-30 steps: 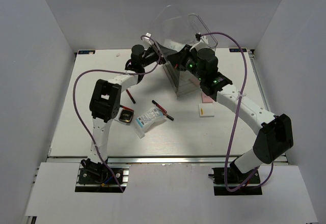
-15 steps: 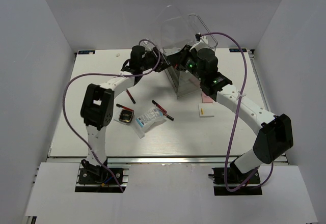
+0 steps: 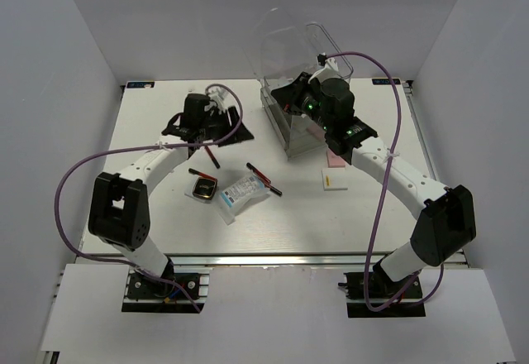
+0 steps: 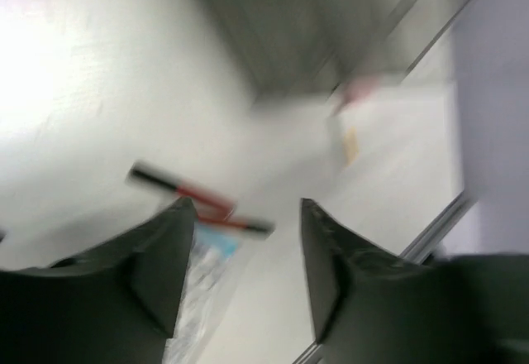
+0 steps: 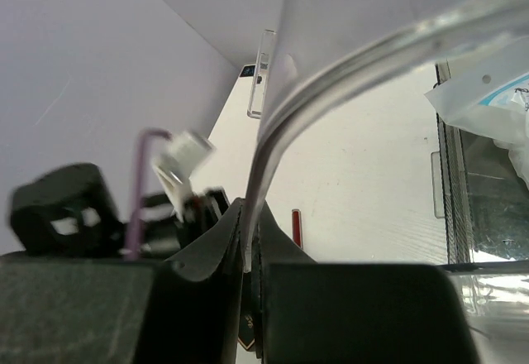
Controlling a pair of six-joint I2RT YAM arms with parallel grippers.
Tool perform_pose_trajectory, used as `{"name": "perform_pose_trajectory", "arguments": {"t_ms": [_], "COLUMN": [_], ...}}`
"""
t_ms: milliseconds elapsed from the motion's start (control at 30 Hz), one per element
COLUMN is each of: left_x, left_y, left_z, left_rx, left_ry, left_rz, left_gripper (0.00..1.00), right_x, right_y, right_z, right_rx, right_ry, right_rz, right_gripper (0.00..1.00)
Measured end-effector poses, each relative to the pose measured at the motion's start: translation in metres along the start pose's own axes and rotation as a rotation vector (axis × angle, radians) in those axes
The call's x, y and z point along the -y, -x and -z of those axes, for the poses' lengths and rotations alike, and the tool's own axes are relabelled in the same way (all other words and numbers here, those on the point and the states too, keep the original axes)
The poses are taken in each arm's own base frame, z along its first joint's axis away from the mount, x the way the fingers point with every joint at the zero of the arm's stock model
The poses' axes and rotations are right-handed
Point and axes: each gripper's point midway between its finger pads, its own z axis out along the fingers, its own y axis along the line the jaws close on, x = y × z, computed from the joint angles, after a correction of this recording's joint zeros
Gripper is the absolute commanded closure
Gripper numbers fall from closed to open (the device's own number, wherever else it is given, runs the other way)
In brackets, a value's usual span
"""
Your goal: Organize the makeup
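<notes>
Loose makeup lies mid-table: a black compact (image 3: pixel 204 189), a white blue-printed packet (image 3: pixel 242 192), and thin black-and-red pencils (image 3: pixel 264 179) (image 3: pixel 212 155). A pink square (image 3: pixel 335 160) and a white flat box (image 3: pixel 334 180) lie further right. My left gripper (image 3: pixel 240 130) hovers open and empty above the table, left of the clear case (image 3: pixel 297 128). In its blurred wrist view a pencil (image 4: pixel 198 198) and the packet (image 4: pixel 198 273) show beneath the left gripper (image 4: pixel 246 211). My right gripper (image 5: pixel 250 215) is shut on the edge of the case's raised clear lid (image 5: pixel 347 58). Another packet (image 5: pixel 488 99) lies inside the case.
The clear case stands at the back centre with its lid (image 3: pixel 285 41) swung up. White walls close in the table on three sides. The right arm (image 3: pixel 388 170) reaches across the right half. A rail runs along the near edge (image 3: pixel 264 258).
My left gripper has pulled back from the case's left side, swinging left and down over the table, and its jaws have opened wider. The right gripper has kept its hold on the lid.
</notes>
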Motion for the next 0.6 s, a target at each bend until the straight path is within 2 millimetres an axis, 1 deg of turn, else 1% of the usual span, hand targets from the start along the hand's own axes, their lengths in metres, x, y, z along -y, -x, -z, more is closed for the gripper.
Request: {"name": "perform_pose_trajectory", "arguments": {"t_ms": [100, 133, 267, 367, 467, 600], "left_x": [-0.029, -0.037, -0.058, -0.070, -0.079, -0.090], "left_y": [-0.052, -0.066, -0.106, -0.125, -0.138, -0.152], "left_z": [0.005, 0.006, 0.009, 0.008, 0.007, 0.008], "left_rx": [-0.183, -0.241, -0.406, -0.501, -0.565, -0.635], "left_ry": [0.061, 0.073, 0.099, 0.113, 0.113, 0.118], "left_rz": [-0.086, -0.114, -0.212, -0.272, -0.307, -0.325], "left_gripper": [0.31, 0.31, 0.30, 0.31, 0.32, 0.39], "right_x": [0.000, 0.001, 0.002, 0.002, 0.002, 0.002], "right_y": [0.000, -0.001, -0.002, -0.002, -0.002, -0.002], "right_z": [0.000, 0.000, 0.000, 0.000, 0.000, 0.000], "right_rx": [0.000, -0.001, -0.004, -0.003, -0.003, -0.003], "right_ry": [0.000, 0.000, -0.002, -0.001, -0.001, -0.002], "right_rz": [0.000, 0.000, 0.001, 0.001, 0.001, 0.001], "right_gripper": [0.99, 0.99, 0.99, 0.99, 0.99, 0.99]}}
